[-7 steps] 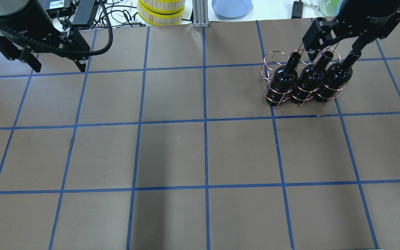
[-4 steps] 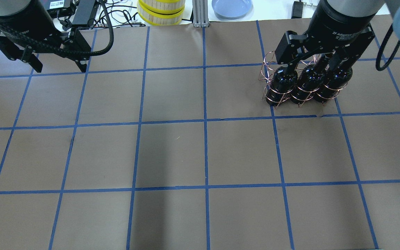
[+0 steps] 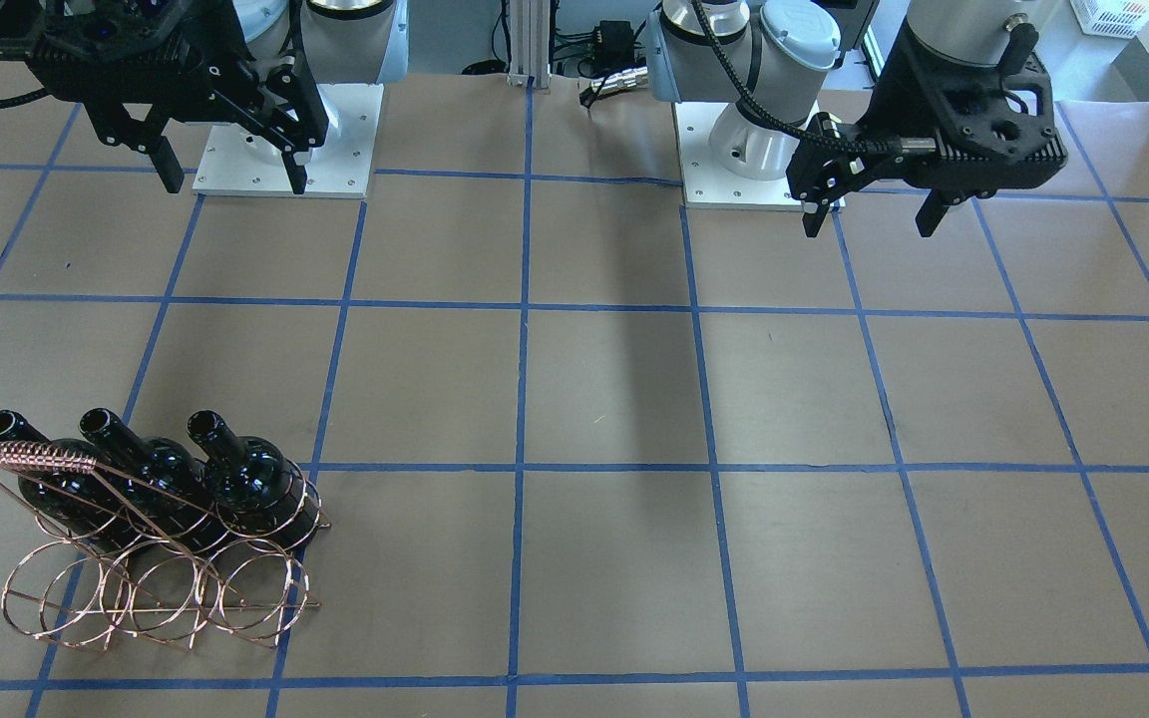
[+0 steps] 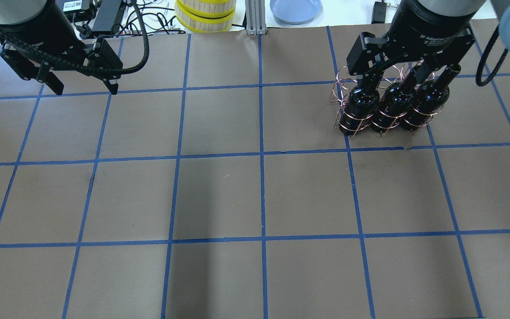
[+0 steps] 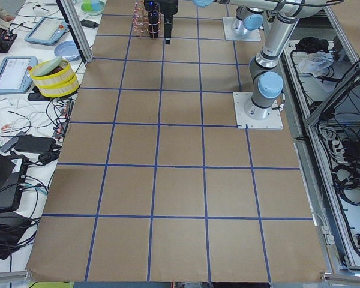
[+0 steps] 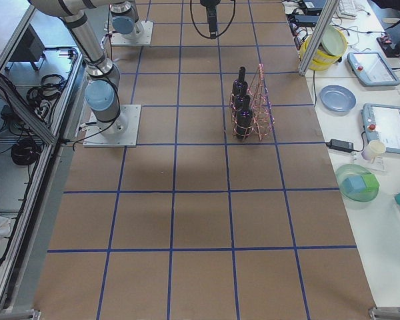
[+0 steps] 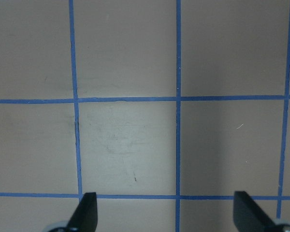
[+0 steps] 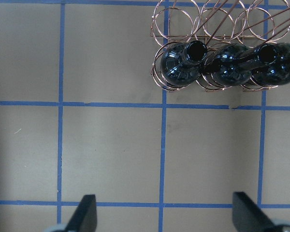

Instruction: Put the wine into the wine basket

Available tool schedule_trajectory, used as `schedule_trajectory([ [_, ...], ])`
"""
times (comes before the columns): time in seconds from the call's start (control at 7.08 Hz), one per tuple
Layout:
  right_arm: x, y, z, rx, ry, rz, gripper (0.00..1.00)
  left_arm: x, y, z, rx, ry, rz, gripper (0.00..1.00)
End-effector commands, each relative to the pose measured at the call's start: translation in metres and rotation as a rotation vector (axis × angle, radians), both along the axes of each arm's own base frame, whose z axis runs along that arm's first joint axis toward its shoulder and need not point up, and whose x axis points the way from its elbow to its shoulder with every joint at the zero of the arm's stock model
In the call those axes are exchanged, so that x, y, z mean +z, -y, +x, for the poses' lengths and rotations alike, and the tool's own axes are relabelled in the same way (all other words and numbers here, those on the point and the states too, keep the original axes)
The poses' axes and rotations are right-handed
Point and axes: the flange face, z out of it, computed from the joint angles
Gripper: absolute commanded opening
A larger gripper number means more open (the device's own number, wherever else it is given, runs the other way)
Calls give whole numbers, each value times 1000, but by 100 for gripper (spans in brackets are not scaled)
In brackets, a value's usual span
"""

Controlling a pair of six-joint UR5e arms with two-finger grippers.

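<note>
Three near-black wine bottles (image 4: pixel 361 102) (image 4: pixel 392 104) (image 4: pixel 427 99) sit side by side in the copper wire wine basket (image 4: pixel 342 84) at the back right of the table. They also show in the front view (image 3: pixel 245 474) and the right wrist view (image 8: pixel 179 65), with the basket (image 3: pixel 156 588) (image 8: pixel 199 21) around them. My right gripper (image 4: pixel 407 73) (image 3: pixel 233 179) (image 8: pixel 166 215) hangs open and empty, high above bare table near the bottles and touching nothing. My left gripper (image 4: pixel 86 90) (image 3: pixel 869 221) (image 7: pixel 166 212) is open and empty over bare table at the back left.
A yellow-rimmed round stack (image 4: pixel 205 15), a blue plate (image 4: pixel 295 9) and cables lie beyond the table's far edge. The two arm bases (image 3: pixel 280 150) (image 3: pixel 759 150) stand at the robot's side. Brown paper with a blue tape grid (image 4: pixel 261 155) covers the table.
My right gripper has shifted left from the back right to above bare table near the bottles, still open. My left gripper has drifted slightly right. Bottles and basket have not moved.
</note>
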Motion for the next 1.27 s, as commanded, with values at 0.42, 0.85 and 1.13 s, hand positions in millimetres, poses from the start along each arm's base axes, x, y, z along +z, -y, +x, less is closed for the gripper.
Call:
schedule_trajectory([
  [0.42,-2,1,0,-75,9,3,100,-5,0,-2,-5,-19,10,99],
  [0.85,-3,1,0,-70,1,4,100,-4,0,-2,-5,-17,7,99],
  [1.13,-3,1,-1,-69,-4,4,100,-4,0,-2,-5,-19,7,99],
])
